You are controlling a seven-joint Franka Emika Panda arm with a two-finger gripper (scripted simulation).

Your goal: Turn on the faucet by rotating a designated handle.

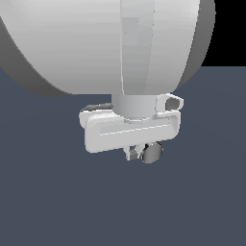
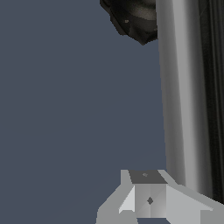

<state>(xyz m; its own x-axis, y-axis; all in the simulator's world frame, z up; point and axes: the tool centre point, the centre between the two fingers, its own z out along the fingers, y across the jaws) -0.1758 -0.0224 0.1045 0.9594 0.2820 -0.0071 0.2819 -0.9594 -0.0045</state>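
Observation:
In the exterior view my gripper (image 1: 134, 153) hangs under the white hand, its fingers close together and shut on nothing. The round flat end of the handle (image 1: 153, 152) shows right beside the fingertips, on the exterior view's right. In the wrist view the handle (image 2: 183, 96) is a long shiny chrome cylinder running alongside the gripper (image 2: 148, 192), touching or nearly touching its side. The faucet's black ribbed base (image 2: 135, 17) sits at the far end of the handle. In the exterior view the arm hides the rest of the faucet.
The large white arm body (image 1: 105, 43) fills the upper part of the exterior view. The flat dark blue-grey ground (image 1: 48, 202) lies all around, and it shows in the wrist view too (image 2: 65, 113).

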